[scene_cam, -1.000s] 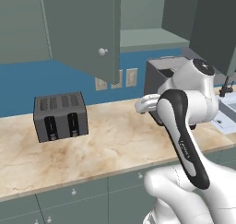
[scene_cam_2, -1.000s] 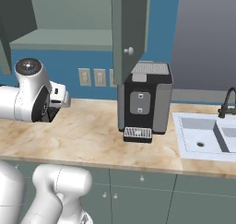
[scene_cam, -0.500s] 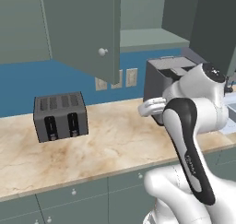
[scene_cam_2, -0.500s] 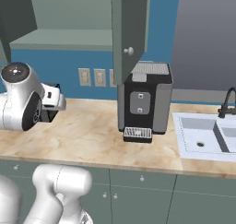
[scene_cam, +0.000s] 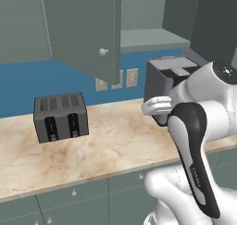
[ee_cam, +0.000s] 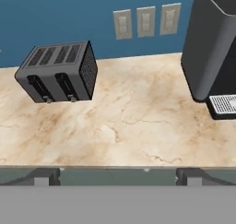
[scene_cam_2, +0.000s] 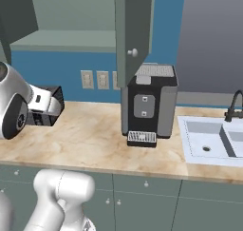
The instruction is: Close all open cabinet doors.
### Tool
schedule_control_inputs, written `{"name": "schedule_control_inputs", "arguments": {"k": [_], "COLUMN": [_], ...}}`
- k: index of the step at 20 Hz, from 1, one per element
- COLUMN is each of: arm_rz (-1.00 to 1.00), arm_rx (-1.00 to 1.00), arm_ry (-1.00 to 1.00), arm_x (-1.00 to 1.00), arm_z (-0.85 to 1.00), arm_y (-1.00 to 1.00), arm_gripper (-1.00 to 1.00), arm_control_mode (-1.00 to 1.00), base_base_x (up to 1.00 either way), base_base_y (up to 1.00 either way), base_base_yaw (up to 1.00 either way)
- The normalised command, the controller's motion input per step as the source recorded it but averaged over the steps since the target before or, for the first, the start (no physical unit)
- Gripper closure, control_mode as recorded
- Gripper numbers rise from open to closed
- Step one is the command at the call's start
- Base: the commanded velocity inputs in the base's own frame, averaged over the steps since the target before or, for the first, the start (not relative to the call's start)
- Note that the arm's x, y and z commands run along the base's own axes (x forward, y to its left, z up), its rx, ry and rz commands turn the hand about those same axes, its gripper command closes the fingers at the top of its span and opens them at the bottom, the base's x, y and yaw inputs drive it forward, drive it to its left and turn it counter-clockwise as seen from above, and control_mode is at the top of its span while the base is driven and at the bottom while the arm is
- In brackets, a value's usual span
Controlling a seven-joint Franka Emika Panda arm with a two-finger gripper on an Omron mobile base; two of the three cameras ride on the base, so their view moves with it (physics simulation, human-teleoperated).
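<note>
From my left base view, an open grey-green cabinet door with a small pale round knob (scene_cam: 81, 29) hangs swung out over the counter, its knob near the lower right edge, and the bare cabinet shelf (scene_cam: 148, 36) shows behind it. A second dark door panel (scene_cam: 210, 25) stands open at the upper right. From my right base view this second door appears nearly edge-on, directly above and in front of the black coffee machine (scene_cam_2: 149, 101), and the first open door (scene_cam_2: 16, 14) sits at the upper left.

My right base view alone takes in the white sink (scene_cam_2: 211, 139) with its dark faucet (scene_cam_2: 233, 106) at the right end of the beige marble counter (scene_cam_2: 90, 139). My left base view and hand view show the dark grey four-slot toaster (scene_cam: 60, 116) standing well apart from the coffee machine, with three pale wall outlets (ee_cam: 146, 21) on the blue wall between them.

My gripper (ee_cam: 115, 174) looks down over the counter's front edge; its two dark fingertips (ee_cam: 44, 176) sit wide apart at the bottom of the hand view, holding nothing. My own arm covers part of the coffee machine in the left base view.
</note>
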Motion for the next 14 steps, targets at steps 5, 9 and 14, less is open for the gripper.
{"name": "schedule_control_inputs", "arguments": {"k": [5, 9, 14], "arm_rz": [-0.1, -0.08, -0.04], "arm_rx": [0.08, 0.16, 0.21], "arm_ry": [0.0, 0.0, -0.01], "arm_x": [-0.38, -0.45, -0.46], "arm_z": [0.21, 0.12, 0.11], "arm_y": [-0.09, -0.05, -0.03], "arm_gripper": [-1.0, -1.0, -1.0], "arm_control_mode": [-1.0, -1.0, -1.0], "base_base_x": [0.0, 0.0, 0.0], "base_base_y": [0.0, 0.0, 0.0], "base_base_yaw": [0.0, 0.0, 0.0]}}
